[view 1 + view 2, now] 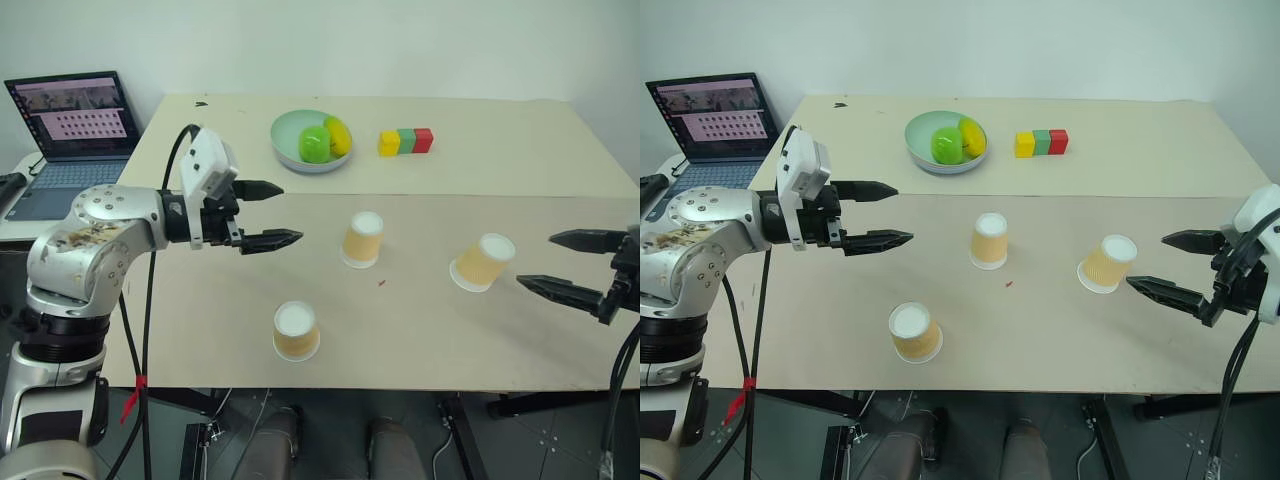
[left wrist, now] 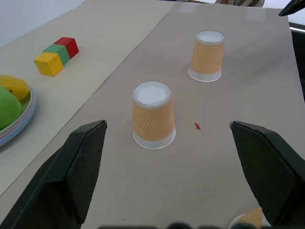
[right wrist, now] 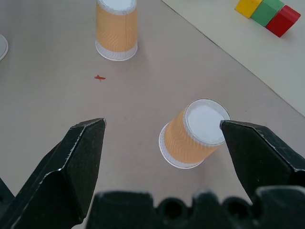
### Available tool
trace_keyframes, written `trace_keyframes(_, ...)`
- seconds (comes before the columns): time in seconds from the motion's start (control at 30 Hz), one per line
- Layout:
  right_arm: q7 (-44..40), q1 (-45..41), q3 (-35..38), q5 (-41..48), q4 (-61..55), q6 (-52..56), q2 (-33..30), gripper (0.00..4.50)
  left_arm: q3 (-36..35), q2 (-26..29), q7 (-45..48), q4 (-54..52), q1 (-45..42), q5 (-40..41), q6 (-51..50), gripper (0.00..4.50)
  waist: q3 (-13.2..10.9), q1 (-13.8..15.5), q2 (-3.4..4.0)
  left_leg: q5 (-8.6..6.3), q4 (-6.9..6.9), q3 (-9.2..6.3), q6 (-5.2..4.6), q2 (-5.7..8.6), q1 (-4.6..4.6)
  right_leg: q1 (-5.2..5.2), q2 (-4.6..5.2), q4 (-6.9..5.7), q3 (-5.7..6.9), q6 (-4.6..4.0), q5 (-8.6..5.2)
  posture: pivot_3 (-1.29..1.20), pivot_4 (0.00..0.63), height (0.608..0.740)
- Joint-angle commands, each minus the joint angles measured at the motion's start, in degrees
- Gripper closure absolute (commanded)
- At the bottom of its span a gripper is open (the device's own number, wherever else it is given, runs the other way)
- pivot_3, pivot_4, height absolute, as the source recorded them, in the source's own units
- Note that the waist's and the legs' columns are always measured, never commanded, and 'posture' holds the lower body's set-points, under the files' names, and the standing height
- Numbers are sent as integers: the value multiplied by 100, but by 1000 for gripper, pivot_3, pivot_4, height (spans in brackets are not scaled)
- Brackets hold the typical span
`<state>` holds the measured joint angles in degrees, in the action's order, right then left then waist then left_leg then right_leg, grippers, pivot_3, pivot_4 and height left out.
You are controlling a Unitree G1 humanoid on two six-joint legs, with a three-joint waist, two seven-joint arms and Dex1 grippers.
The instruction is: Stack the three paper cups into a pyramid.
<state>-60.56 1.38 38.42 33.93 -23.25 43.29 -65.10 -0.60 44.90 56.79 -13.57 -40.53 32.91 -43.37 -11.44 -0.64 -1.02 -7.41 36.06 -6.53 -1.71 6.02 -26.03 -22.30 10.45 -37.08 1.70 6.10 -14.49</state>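
Note:
Three tan-orange paper cups stand apart, upside down with white bases up, on the table. One cup [image 1: 362,240] is at the middle, one [image 1: 483,262] to its right, one [image 1: 296,331] nearer the front edge. No pyramid stands. My left gripper [image 1: 290,213] hovers open to the left of the middle cup [image 2: 153,116], fingers pointing at it, holding nothing. Open and empty as well, my right gripper [image 1: 535,260] is just right of the right cup [image 3: 195,133], apart from it.
A pale green bowl [image 1: 290,135] with a green and a yellow fruit sits at the back. Beside it lies a row of yellow, green and red blocks [image 1: 406,141]. A laptop [image 1: 75,140] is on a side table at far left. A small red mark [image 1: 381,283] is between the cups.

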Motion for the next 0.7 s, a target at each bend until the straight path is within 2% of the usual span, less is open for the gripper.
trace_keyframes(0.03, 335, -92, 140, 21, -89, -46, 259, 0, -108, -226, -123, 44, -337, 50, 192, 94, 0, 1, 0, 0, 0, 0, 0, 0, 0, 0, 0, 0, 0, 0, 0, 0, 150, 740)
trace_keyframes(0.17, 777, 98, 50, -158, 11, -134, 788, 0, -138, -609, -329, 259, -720, 113, 76, 94, 14, 76, -26, 0, 3, -1, 0, 1, 2, 4, 0, 2, 0, 14, -3, 0, 150, 740)
trace_keyframes(0.53, 1455, 87, -264, -472, 427, -599, 1503, 0, -90, -731, -279, 164, -753, 267, -165, 94, 15, 15, -25, -4, 3, 26, -6, 1, 19, 4, -3, -1, -36, 0, 9, 0, 150, 740)
trace_keyframes(0.7, 1650, -177, -420, -472, 750, -757, 1711, 0, -113, -732, -288, 72, -732, 329, -256, 94, 15, -6, -25, -4, 1, 31, -7, 2, 22, 3, -3, -1, -46, 2, 10, 0, 150, 740)
